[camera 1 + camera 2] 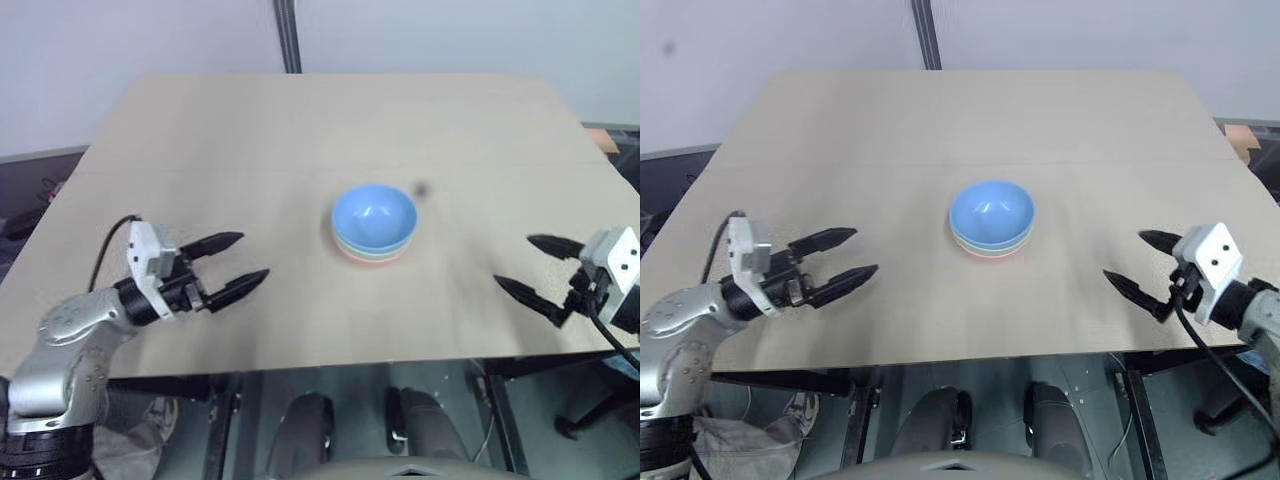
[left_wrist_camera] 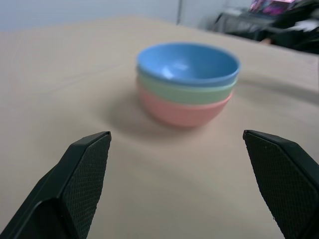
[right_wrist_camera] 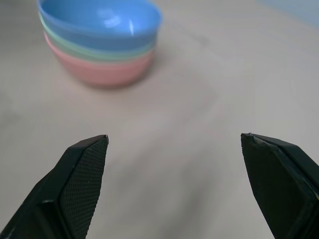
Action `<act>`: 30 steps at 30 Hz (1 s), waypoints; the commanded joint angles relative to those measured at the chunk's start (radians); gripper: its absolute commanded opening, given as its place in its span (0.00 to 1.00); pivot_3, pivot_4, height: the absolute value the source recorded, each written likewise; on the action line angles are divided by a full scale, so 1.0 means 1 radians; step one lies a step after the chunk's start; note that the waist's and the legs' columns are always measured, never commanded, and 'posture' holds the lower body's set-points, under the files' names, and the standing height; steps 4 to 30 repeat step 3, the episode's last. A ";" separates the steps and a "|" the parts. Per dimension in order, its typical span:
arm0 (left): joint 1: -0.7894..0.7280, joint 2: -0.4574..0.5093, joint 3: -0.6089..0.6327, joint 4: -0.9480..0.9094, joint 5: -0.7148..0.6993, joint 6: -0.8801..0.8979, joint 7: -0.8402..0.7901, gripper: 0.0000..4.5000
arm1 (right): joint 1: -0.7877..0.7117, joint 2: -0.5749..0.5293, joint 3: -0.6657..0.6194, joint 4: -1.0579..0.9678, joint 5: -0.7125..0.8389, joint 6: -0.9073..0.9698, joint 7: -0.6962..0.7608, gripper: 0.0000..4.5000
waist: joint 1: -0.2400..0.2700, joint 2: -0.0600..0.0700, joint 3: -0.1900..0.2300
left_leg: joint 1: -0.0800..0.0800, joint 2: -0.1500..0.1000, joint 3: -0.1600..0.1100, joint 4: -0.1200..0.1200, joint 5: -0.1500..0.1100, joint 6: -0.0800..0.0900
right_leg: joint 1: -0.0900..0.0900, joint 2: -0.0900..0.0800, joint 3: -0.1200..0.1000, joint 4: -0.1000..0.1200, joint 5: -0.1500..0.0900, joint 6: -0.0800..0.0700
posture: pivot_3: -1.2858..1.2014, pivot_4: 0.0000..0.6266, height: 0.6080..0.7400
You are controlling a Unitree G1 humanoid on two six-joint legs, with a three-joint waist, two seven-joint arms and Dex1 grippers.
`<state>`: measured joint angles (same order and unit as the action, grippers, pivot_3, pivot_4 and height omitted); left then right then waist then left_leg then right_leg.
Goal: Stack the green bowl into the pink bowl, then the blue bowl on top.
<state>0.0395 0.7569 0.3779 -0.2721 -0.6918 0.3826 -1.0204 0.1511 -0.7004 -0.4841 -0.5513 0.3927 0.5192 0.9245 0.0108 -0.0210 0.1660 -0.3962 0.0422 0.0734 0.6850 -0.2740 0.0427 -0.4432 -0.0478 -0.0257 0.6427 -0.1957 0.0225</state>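
Note:
Three bowls stand nested in one stack at the table's middle. The blue bowl is on top, the green bowl shows as a band under it, and the pink bowl is at the bottom. My left gripper hovers open over the table's front left, pointing toward the stack, well apart from it. Over the front right edge my right gripper is open too, nothing between its fingers, also clear of the bowls.
The pale wooden table reaches back to a white wall with a dark vertical post. A small dark spot shows just right of the stack in my left eye view only. Dark clutter sits beyond the table's left and right edges.

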 commanded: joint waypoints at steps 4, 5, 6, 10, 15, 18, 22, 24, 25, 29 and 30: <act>0.026 0.036 0.038 -0.046 -0.013 0.018 -0.009 1.00 | 0.027 0.005 -0.040 -0.001 0.036 -0.064 -0.021 0.99 | 0.000 0.000 0.000 | 0.000 0.000 0.000 0.000 0.000 0.000 | 0.000 0.000 0.000 0.000 0.000 0.000 | 0.52 0.24 1.00; 0.026 0.036 0.038 -0.046 -0.013 0.018 -0.009 1.00 | 0.027 0.005 -0.040 -0.001 0.036 -0.064 -0.021 0.99 | 0.000 0.000 0.000 | 0.000 0.000 0.000 0.000 0.000 0.000 | 0.000 0.000 0.000 0.000 0.000 0.000 | 0.52 0.24 1.00; 0.026 0.036 0.038 -0.046 -0.013 0.018 -0.009 1.00 | 0.027 0.005 -0.040 -0.001 0.036 -0.064 -0.021 0.99 | 0.000 0.000 0.000 | 0.000 0.000 0.000 0.000 0.000 0.000 | 0.000 0.000 0.000 0.000 0.000 0.000 | 0.52 0.24 1.00; 0.026 0.036 0.038 -0.046 -0.013 0.018 -0.009 1.00 | 0.027 0.005 -0.040 -0.001 0.036 -0.064 -0.021 0.99 | 0.000 0.000 0.000 | 0.000 0.000 0.000 0.000 0.000 0.000 | 0.000 0.000 0.000 0.000 0.000 0.000 | 0.52 0.24 1.00; 0.026 0.036 0.038 -0.046 -0.013 0.018 -0.009 1.00 | 0.027 0.005 -0.040 -0.001 0.036 -0.064 -0.021 0.99 | 0.000 0.000 0.000 | 0.000 0.000 0.000 0.000 0.000 0.000 | 0.000 0.000 0.000 0.000 0.000 0.000 | 0.52 0.24 1.00; 0.026 0.036 0.038 -0.046 -0.013 0.018 -0.009 1.00 | 0.027 0.005 -0.040 -0.001 0.036 -0.064 -0.021 0.99 | 0.000 0.000 0.000 | 0.000 0.000 0.000 0.000 0.000 0.000 | 0.000 0.000 0.000 0.000 0.000 0.000 | 0.52 0.24 1.00; 0.026 0.036 0.038 -0.046 -0.013 0.018 -0.009 1.00 | 0.027 0.005 -0.040 -0.001 0.036 -0.064 -0.021 0.99 | 0.000 0.000 0.000 | 0.000 0.000 0.000 0.000 0.000 0.000 | 0.000 0.000 0.000 0.000 0.000 0.000 | 0.52 0.24 1.00; 0.026 0.036 0.038 -0.046 -0.013 0.018 -0.009 1.00 | 0.027 0.005 -0.040 -0.001 0.036 -0.064 -0.021 0.99 | 0.000 0.000 0.000 | 0.000 0.000 0.000 0.000 0.000 0.000 | 0.000 0.000 0.000 0.000 0.000 0.000 | 0.52 0.24 1.00; 0.026 0.036 0.038 -0.046 -0.013 0.018 -0.009 1.00 | 0.027 0.005 -0.040 -0.001 0.036 -0.064 -0.021 0.99 | 0.000 0.000 0.000 | 0.000 0.000 0.000 0.000 0.000 0.000 | 0.000 0.000 0.000 0.000 0.000 0.000 | 0.52 0.24 1.00; 0.026 0.036 0.038 -0.046 -0.013 0.018 -0.009 1.00 | 0.027 0.005 -0.040 -0.001 0.036 -0.064 -0.021 0.99 | 0.000 0.000 0.000 | 0.000 0.000 0.000 0.000 0.000 0.000 | 0.000 0.000 0.000 0.000 0.000 0.000 | 0.52 0.24 1.00; 0.026 0.036 0.038 -0.046 -0.013 0.018 -0.009 1.00 | 0.027 0.005 -0.040 -0.001 0.036 -0.064 -0.021 0.99 | 0.000 0.000 0.000 | 0.000 0.000 0.000 0.000 0.000 0.000 | 0.000 0.000 0.000 0.000 0.000 0.000 | 0.52 0.24 1.00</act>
